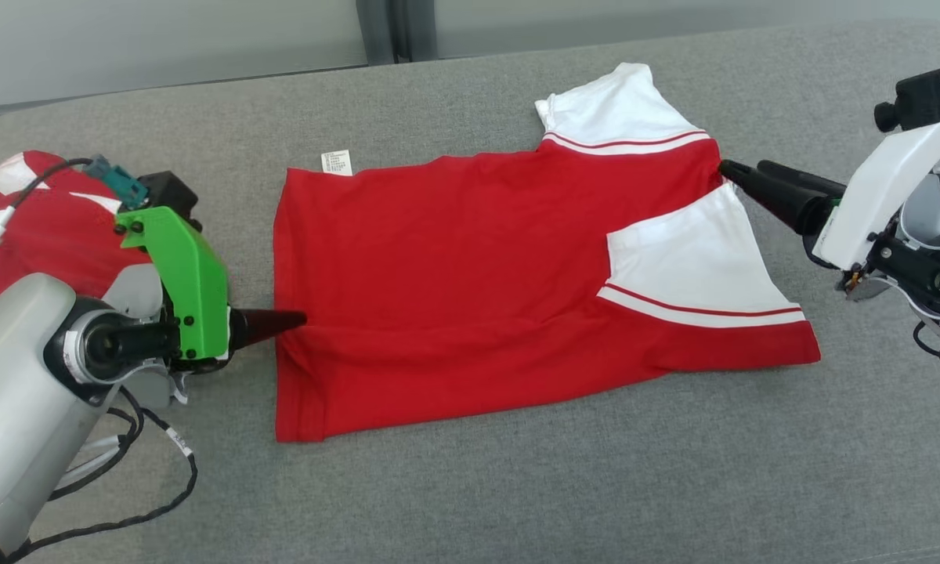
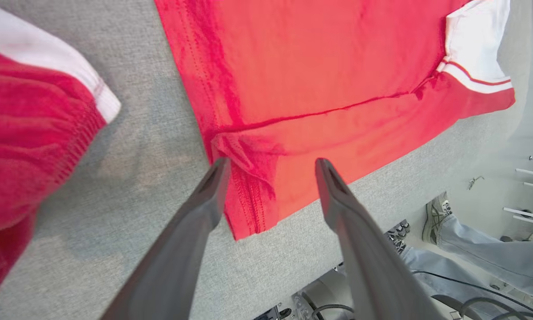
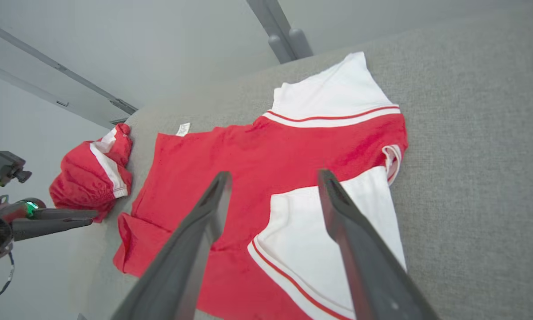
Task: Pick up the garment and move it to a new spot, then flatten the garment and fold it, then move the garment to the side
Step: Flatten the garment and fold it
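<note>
A red garment (image 1: 454,290) with white sleeves lies spread on the grey padded surface (image 1: 517,486), its lower strip doubled over along a crease. My left gripper (image 1: 301,318) is at the garment's left hem, near that crease. In the left wrist view the left gripper (image 2: 271,171) is open, and its fingers (image 2: 211,195) straddle the bunched hem (image 2: 248,195). My right gripper (image 1: 740,168) hovers at the garment's right edge by the collar, between the two white sleeves. From the right wrist, that gripper (image 3: 274,178) stands open above the garment (image 3: 248,155), holding nothing.
A second red and white garment (image 1: 39,227) lies bunched at the far left, behind my left arm. A white label (image 1: 337,162) sticks out at the garment's far left corner. In the left wrist view, a person's jeans leg and sneaker (image 2: 435,213) are beyond the surface edge.
</note>
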